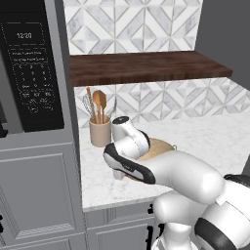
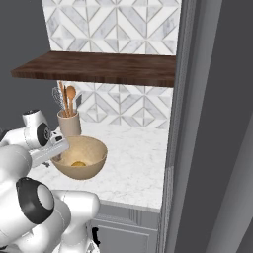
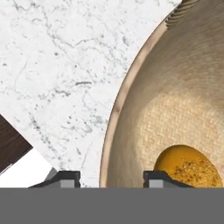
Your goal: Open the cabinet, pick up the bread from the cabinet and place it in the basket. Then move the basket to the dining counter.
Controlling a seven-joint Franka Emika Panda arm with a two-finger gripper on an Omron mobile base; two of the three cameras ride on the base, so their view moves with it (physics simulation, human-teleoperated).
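A white marble-veined worktop (image 1: 205, 141) is running along a wall of grey-and-white diamond-patterned tiles (image 1: 146, 22), and an open shelf is showing as a wide dark brown wooden board hanging above it. To the left in the left base view, a tall grey unit with framed-panel doors (image 1: 39, 190) is carrying a black microwave (image 1: 31, 73); its display is reading what looks like a clock time, and the small white lettering on the keypad beneath is too blurred to read. A tan utensil crock (image 2: 69, 123) is standing at the back of the worktop near the tiles, holding wooden spoons and a whisk. The basket (image 2: 91, 158) is sitting on the worktop in front of the crock, and the bread (image 2: 78, 163) is lying inside it on its woven bottom. In the hand view the gripper (image 3: 113, 178) is straddling the basket's rim, one fingertip (image 3: 65, 179) outside over the marble and the other inside, just beside the bread. The jaws are standing apart on either side of the rim, and the views are not showing whether they are pressing on it, so their grasp cannot be told. A dark grey wall panel (image 2: 217, 123) is closing off the right side in the right base view.
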